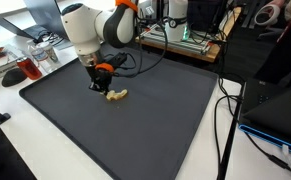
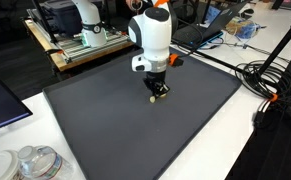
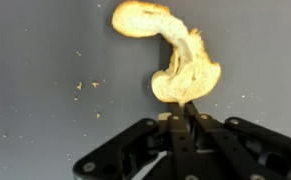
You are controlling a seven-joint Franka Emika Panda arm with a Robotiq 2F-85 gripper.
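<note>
A curled, pale yellow chip-like piece (image 3: 170, 55) lies on the dark grey mat (image 3: 45, 40). In the wrist view my gripper (image 3: 182, 108) comes in from the bottom, and its two black fingers are pressed together on the piece's near edge. In both exterior views the gripper (image 1: 103, 84) (image 2: 158, 91) is down at the mat. The yellow piece (image 1: 117, 95) sticks out beside the gripper, and only a small yellow bit (image 2: 153, 98) shows under the fingers.
Small yellow crumbs (image 3: 85, 86) lie on the mat left of the piece. The mat (image 1: 165, 120) covers a white table. Cables (image 1: 225, 120) run along one side, a rack of electronics (image 1: 185, 35) stands behind, and a plastic container (image 2: 30, 163) sits near a corner.
</note>
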